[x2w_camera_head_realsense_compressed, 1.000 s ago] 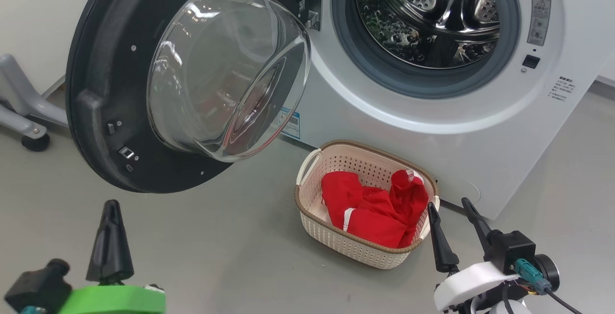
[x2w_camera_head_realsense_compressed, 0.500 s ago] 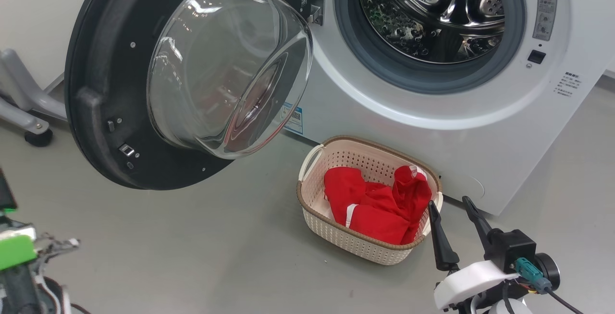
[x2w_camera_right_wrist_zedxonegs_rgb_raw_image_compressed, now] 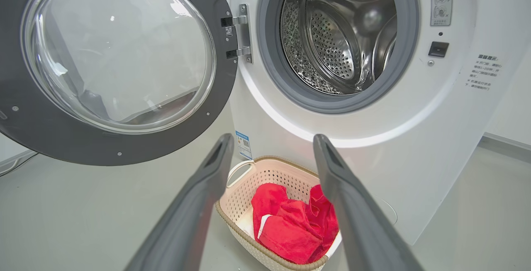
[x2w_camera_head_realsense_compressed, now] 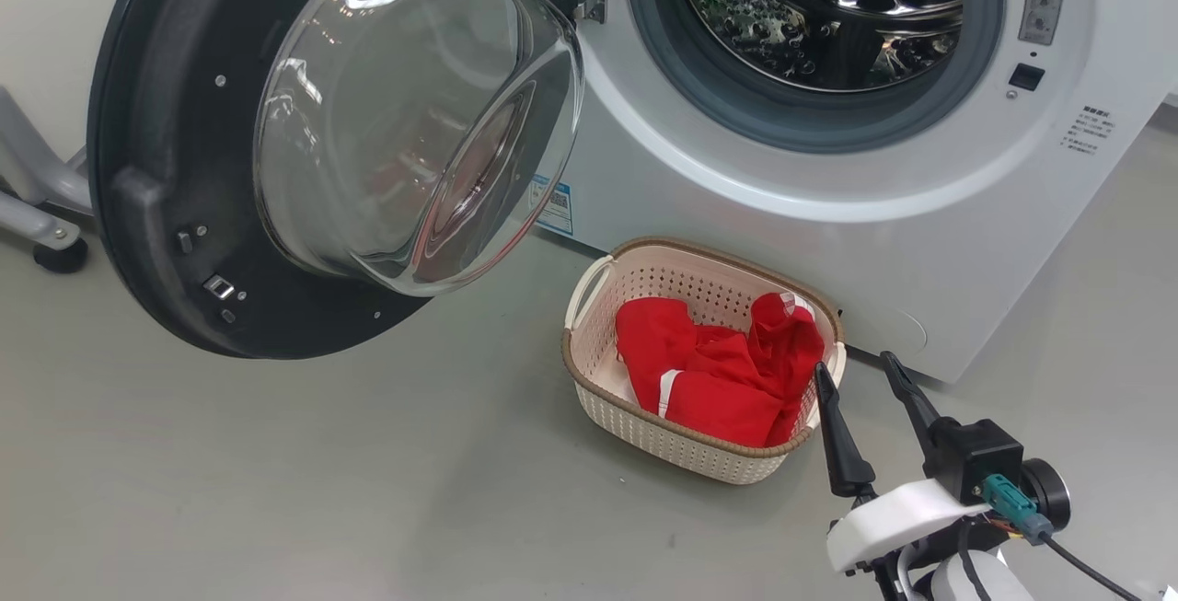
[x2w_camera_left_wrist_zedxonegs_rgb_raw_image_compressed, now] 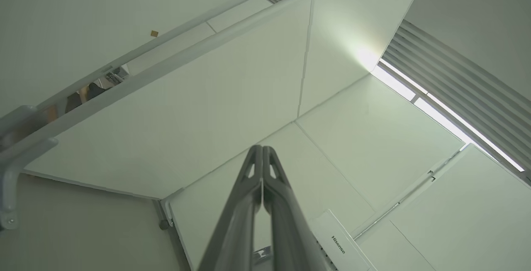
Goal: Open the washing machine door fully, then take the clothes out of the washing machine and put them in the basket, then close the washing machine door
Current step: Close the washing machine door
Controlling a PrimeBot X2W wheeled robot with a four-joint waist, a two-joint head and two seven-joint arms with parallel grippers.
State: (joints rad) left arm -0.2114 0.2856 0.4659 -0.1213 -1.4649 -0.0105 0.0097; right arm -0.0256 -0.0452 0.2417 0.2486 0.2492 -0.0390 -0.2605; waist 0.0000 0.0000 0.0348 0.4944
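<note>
The washing machine door (x2w_camera_head_realsense_compressed: 156, 168) stands swung wide open to the left, its glass bowl bulging toward me; it is also in the right wrist view (x2w_camera_right_wrist_zedxonegs_rgb_raw_image_compressed: 120, 142). The washing machine (x2w_camera_head_realsense_compressed: 828, 224) (x2w_camera_right_wrist_zedxonegs_rgb_raw_image_compressed: 415, 146) shows a bare shiny drum (x2w_camera_head_realsense_compressed: 828, 12). On the floor against its front sits the basket (x2w_camera_head_realsense_compressed: 681, 454) (x2w_camera_right_wrist_zedxonegs_rgb_raw_image_compressed: 265, 179), with the red clothes (x2w_camera_head_realsense_compressed: 718, 380) (x2w_camera_right_wrist_zedxonegs_rgb_raw_image_compressed: 290, 225) lying inside. My right gripper (x2w_camera_head_realsense_compressed: 854, 364) (x2w_camera_right_wrist_zedxonegs_rgb_raw_image_compressed: 274, 137) hangs open just right of the basket, holding nothing. My left gripper (x2w_camera_left_wrist_zedxonegs_rgb_raw_image_compressed: 262, 147) is shut with nothing in it and points up at white panels.
A grey wheeled stand leg (x2w_camera_head_realsense_compressed: 41, 224) sits at the far left behind the door. Grey floor (x2w_camera_head_realsense_compressed: 368, 472) stretches in front of the machine and basket. White wall panels (x2w_camera_left_wrist_zedxonegs_rgb_raw_image_compressed: 207, 96) and a white appliance top marked Hisense (x2w_camera_left_wrist_zedxonegs_rgb_raw_image_compressed: 340, 242) are in the left wrist view.
The left gripper has risen out of the head view's lower left corner. The head camera has shifted slightly. The right gripper, basket and door keep their places.
</note>
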